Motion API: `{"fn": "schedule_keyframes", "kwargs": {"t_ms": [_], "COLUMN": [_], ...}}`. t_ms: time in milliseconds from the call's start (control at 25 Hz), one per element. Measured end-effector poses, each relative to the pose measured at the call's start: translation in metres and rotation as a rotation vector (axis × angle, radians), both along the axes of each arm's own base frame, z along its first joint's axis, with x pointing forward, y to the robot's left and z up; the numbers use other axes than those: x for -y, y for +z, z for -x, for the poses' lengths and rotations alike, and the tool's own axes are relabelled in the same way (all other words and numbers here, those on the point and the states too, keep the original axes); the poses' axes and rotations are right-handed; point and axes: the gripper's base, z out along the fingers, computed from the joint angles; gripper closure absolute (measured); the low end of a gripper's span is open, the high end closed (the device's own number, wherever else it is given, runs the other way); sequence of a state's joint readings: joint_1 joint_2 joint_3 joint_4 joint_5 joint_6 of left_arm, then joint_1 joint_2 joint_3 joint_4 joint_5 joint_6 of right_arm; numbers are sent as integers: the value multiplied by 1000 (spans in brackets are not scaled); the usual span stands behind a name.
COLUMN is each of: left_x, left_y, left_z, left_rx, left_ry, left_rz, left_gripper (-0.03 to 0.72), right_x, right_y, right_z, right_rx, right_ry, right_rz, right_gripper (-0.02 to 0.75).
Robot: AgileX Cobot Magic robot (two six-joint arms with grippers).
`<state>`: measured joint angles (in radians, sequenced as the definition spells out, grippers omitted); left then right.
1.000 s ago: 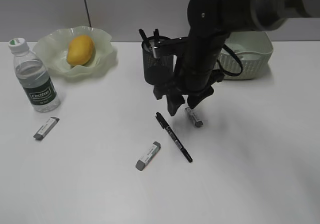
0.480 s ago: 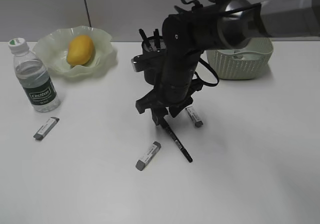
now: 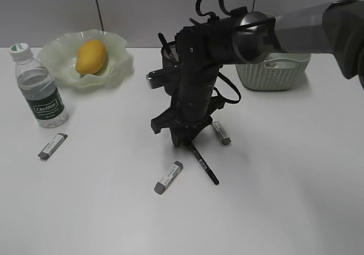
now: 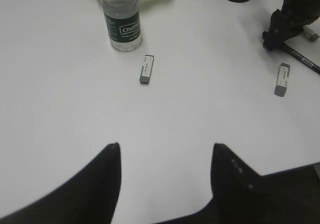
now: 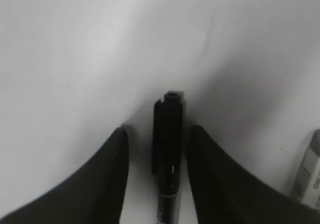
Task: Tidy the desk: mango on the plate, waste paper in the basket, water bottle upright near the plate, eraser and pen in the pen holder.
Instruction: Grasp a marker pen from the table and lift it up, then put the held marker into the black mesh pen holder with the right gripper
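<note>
My right gripper (image 3: 183, 141) is down on the desk (image 3: 284, 181), open, with its fingers either side of the cap end of a black pen (image 5: 169, 134) that lies flat (image 3: 203, 164); small gaps show on both sides. Three grey erasers lie loose: one by the bottle (image 3: 52, 145), one in front (image 3: 169, 177), one right of the gripper (image 3: 220, 132). The mango (image 3: 91, 57) sits in the wavy green plate (image 3: 60, 56). The water bottle (image 3: 37, 87) stands upright beside it. The black mesh pen holder (image 3: 170, 67) holds pens behind the arm. My left gripper (image 4: 165, 151) is open and empty over bare desk.
The green woven basket (image 3: 273, 73) stands at the back right, partly behind the right arm, with something pale inside. The left wrist view shows the bottle (image 4: 121, 19), an eraser (image 4: 146, 68) and another eraser (image 4: 282, 79).
My right gripper has swung left and come down from beside the right eraser onto the pen's cap end, now straddling it. Nothing on the desk has moved.
</note>
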<state>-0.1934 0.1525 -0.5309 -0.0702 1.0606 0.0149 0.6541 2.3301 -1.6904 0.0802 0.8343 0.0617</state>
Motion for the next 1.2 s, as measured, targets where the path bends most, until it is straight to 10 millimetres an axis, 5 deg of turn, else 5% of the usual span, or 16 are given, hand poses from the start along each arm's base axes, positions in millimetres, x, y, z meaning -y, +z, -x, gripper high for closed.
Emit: {"fn": "schedule_keyframes", "kwargs": {"t_ms": [200, 360, 560, 1000, 1200], "left_x": [0, 0, 0, 0, 0], "left_y": [0, 0, 0, 0, 0], "left_z": [0, 0, 0, 0, 0], "left_rx": [0, 0, 0, 0, 0], "left_ry": [0, 0, 0, 0, 0], "left_rz": [0, 0, 0, 0, 0], "left_gripper": [253, 253, 253, 253, 253], "right_x": [0, 0, -3, -25, -22], "right_y": [-1, 0, 9, 93, 132], "right_z": [0, 1, -3, -35, -34], "right_rx": [-6, -15, -23, 162, 212], "right_ry": [-1, 3, 19, 49, 77], "right_rz": [2, 10, 19, -93, -85], "right_gripper": [472, 596, 602, 603, 603]}}
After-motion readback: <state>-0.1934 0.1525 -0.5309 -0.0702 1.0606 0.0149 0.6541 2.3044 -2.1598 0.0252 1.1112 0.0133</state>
